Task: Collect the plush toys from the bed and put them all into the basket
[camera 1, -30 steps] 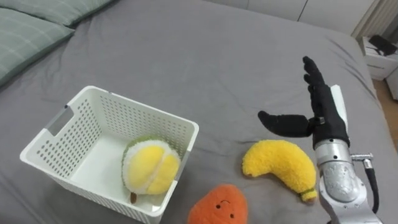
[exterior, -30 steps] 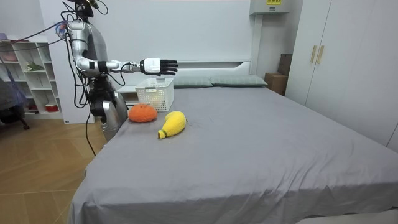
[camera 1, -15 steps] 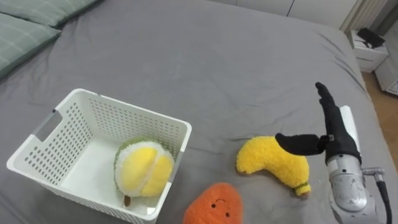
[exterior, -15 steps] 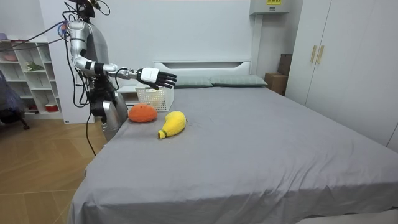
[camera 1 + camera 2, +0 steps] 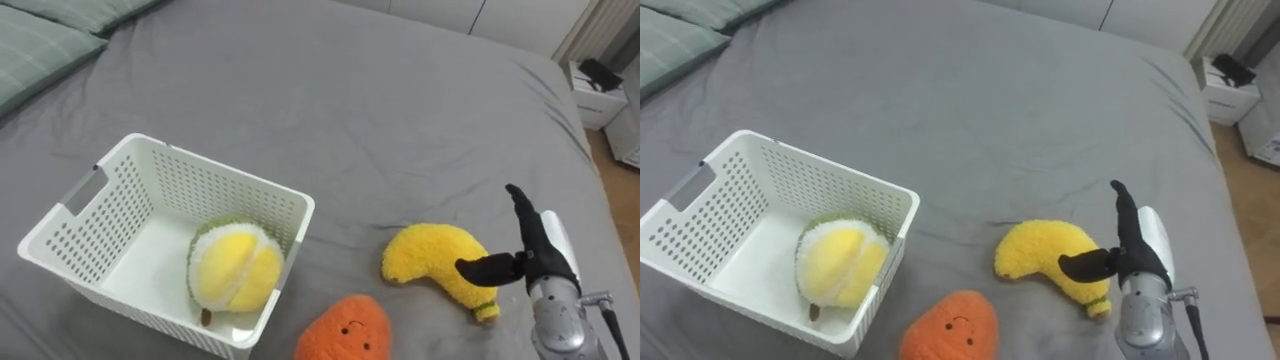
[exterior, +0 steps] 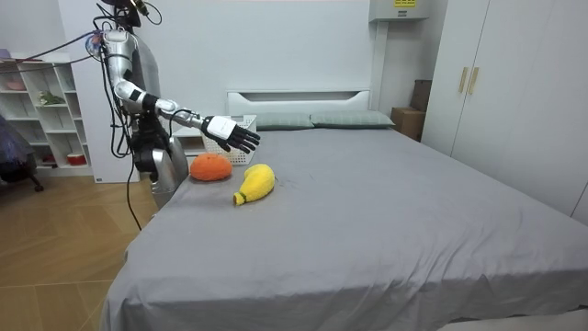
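A yellow plush banana (image 5: 440, 262) lies curved on the grey bed (image 5: 330, 110), its stem end toward the robot. Near it to the left, an orange plush with a small face (image 5: 345, 332) lies face up. A yellow-green plush durian (image 5: 235, 276) sits inside the white basket (image 5: 120, 160).

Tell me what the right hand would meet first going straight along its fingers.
Likely only the grey bedsheet: the right hand points away from the robot across it, passing beside the plush banana, which lies on its thumb side. Depth is uncertain.
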{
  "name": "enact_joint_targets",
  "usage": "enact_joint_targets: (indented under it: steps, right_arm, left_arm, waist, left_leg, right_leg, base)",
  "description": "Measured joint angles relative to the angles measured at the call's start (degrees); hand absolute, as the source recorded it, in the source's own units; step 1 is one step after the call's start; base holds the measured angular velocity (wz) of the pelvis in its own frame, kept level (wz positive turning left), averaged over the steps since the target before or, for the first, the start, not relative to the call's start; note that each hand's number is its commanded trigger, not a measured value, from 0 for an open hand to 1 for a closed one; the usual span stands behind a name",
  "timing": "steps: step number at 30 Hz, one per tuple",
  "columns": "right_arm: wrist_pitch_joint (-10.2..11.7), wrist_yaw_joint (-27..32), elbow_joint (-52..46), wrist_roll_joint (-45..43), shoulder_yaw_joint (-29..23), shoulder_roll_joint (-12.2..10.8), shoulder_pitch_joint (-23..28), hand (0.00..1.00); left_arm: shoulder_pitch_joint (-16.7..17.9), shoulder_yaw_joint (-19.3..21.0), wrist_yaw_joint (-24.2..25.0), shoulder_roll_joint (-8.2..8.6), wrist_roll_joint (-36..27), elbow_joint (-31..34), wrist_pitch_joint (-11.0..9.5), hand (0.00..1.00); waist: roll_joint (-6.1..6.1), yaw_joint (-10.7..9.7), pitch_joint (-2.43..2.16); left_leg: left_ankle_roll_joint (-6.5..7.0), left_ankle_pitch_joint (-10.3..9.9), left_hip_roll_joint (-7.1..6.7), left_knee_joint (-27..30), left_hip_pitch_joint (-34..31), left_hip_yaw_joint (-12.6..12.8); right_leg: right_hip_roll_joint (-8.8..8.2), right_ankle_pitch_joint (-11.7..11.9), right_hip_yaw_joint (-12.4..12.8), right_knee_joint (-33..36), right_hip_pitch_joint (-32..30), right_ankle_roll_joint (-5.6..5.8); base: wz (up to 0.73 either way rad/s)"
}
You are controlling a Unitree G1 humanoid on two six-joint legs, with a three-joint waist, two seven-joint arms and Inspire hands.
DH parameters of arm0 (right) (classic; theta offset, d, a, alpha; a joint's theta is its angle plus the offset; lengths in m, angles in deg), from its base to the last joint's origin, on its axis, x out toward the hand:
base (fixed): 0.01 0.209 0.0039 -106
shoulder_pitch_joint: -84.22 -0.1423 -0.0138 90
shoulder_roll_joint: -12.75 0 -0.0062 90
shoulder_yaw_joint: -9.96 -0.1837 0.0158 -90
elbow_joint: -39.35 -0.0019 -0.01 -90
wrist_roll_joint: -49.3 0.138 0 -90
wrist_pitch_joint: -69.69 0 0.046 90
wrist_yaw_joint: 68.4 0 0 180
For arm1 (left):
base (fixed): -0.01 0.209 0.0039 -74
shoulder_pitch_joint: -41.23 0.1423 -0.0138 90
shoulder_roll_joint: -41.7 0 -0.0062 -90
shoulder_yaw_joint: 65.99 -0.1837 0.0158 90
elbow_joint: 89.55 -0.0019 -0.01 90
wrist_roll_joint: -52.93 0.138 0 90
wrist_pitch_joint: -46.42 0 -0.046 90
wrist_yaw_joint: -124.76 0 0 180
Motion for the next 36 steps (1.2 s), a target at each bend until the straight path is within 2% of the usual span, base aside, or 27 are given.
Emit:
enact_joint_targets:
  steps: [4, 5, 6, 8, 11, 12, 13, 16, 19, 25, 31, 34, 36]
  right_arm:
    - [-0.38, -0.04, 3.17, -0.08, 0.84, 0.57, -0.28, 0.0]
    - [-0.4, -0.04, 3.9, -0.08, 0.85, 0.76, -0.41, 0.0]
    - [-0.44, -0.04, 5.57, -0.08, 0.85, 1.03, -1.06, 0.0]
    - [-0.72, 0.01, 8.09, -0.08, 0.85, 1.12, -2.43, 0.0]
    - [-0.93, 1.06, 13.24, 0.0, 1.1, 1.5, -5.16, 0.0]
    - [-0.87, 1.89, 15.59, 0.5, 1.98, 2.09, -6.37, 0.0]
    - [-0.92, 2.38, 18.15, 0.6, 2.8, 2.56, -7.68, 0.0]
    - [-0.87, 2.53, 22.75, 0.49, 3.81, 2.69, -11.31, 0.0]
    - [-0.87, 2.54, 27.46, 1.37, 4.39, 2.95, -14.24, 0.0]
    - [-0.93, 3.03, 31.22, 1.66, 5.01, 3.2, -15.87, 0.0]
    - [-0.72, 3.03, 35.17, 1.31, 5.51, 3.64, -20.31, 0.0]
    - [-0.35, 3.03, 35.26, 1.32, 6.06, 3.79, -20.47, 0.0]
    - [-0.2, 3.03, 35.34, 1.38, 7.59, 4.46, -20.48, 0.0]
  left_arm:
    - [0.58, -0.45, 1.47, -0.91, -0.01, 0.42, 1.29, 0.0]
    - [0.41, -0.45, 1.49, -1.0, 0.01, 0.53, 1.33, 0.0]
    - [0.38, -0.45, 1.48, -1.1, 0.05, 1.11, 1.3, 0.0]
    - [-0.13, -0.47, 1.47, -1.16, 0.05, 1.2, 1.27, 0.0]
    - [-0.62, -0.52, 1.47, -1.47, -0.03, 1.37, 0.99, 0.0]
    - [-1.15, -0.62, 1.48, -1.78, -0.03, 1.23, 0.99, 0.0]
    - [-1.51, -0.62, 1.59, -2.21, -0.03, 1.11, 0.99, 0.0]
    - [-2.66, -1.13, 2.15, -3.07, -0.1, 0.94, 0.86, 0.0]
    - [-3.59, -1.8, 2.92, -3.12, -0.08, 0.83, 0.83, 0.0]
    - [-4.01, -2.45, 2.96, -3.15, -0.1, 0.45, 0.92, 0.0]
    - [-4.33, -4.98, 3.33, -3.2, -1.5, -0.25, 1.19, 0.0]
    - [-4.58, -6.33, 3.38, -3.37, -2.62, -0.24, 0.96, 0.0]
    - [-5.22, -7.43, 3.63, -3.29, -3.76, -0.3, 0.91, 0.0]
  waist:
    - [-0.17, 0.78, -0.14]
    - [-0.22, 0.88, -0.14]
    - [-0.45, 1.05, -0.33]
    - [-0.53, 1.08, -0.31]
    - [-0.73, 1.8, -0.33]
    - [-0.57, 2.38, -0.24]
    - [-0.77, 2.96, -0.33]
    - [-0.9, 3.17, -0.39]
    - [-0.38, 4.16, -0.02]
    - [-0.04, 5.97, 0.19]
    - [0.1, 5.95, 0.26]
    - [0.24, 5.92, 0.25]
    - [0.58, 6.07, 0.46]
  left_leg:
    - [-0.02, 0.03, -0.05, 0.31, -1.14, -0.35]
    - [-0.02, 0.03, -0.07, 0.42, -1.37, -0.46]
    - [-0.02, 0.04, -0.09, 0.88, -2.29, -0.67]
    - [-0.02, 0.04, -0.21, 1.51, -3.28, -1.19]
    - [-0.01, 0.04, -0.3, 1.88, -4.35, -1.57]
    - [0.0, 0.03, -0.3, 2.0, -4.67, -1.58]
    - [-0.01, 0.04, -0.29, 2.25, -5.46, -1.69]
    - [-0.02, 0.04, -0.45, 3.47, -7.9, -2.66]
    - [0.02, 0.03, -0.72, 4.03, -9.15, -3.49]
    - [0.04, 0.05, -0.98, 4.08, -10.18, -4.85]
    - [0.01, 0.11, -1.04, 4.05, -10.6, -5.19]
    - [0.01, 0.17, -1.15, 4.12, -11.11, -5.6]
    - [0.06, 0.25, -1.22, 4.16, -11.57, -5.59]
  right_leg:
    - [0.0, 0.01, -0.3, 0.01, -0.89, -0.01]
    - [-0.01, 0.01, -0.43, 0.01, -1.03, -0.01]
    - [-0.04, 0.02, -0.81, 0.06, -1.65, -0.03]
    - [-0.1, 0.03, -1.46, 0.08, -2.12, -0.03]
    - [-0.16, 0.04, -1.81, 0.15, -2.85, -0.01]
    - [-0.16, 0.05, -1.84, 0.16, -3.12, 0.0]
    - [-0.17, 0.06, -2.07, 0.23, -3.78, 0.0]
    - [-0.24, 0.11, -3.41, 0.23, -5.27, -0.07]
    - [-0.25, 0.19, -4.42, 0.16, -5.95, 0.06]
    - [-0.47, 0.21, -6.19, 0.13, -6.62, 0.12]
    - [-0.43, 0.21, -6.56, -0.02, -7.02, 0.11]
    - [-0.48, 0.2, -7.04, -0.03, -7.21, 0.12]
    - [-0.57, 0.21, -7.07, -0.02, -7.61, 0.12]
  base:
    - [0.04]
    - [0.1]
    - [0.15]
    - [0.15]
    - [0.06]
    - [0.04]
    - [0.06]
    - [0.19]
    - [0.16]
    - [0.12]
    - [0.01]
    - [0.08]
    - [0.0]
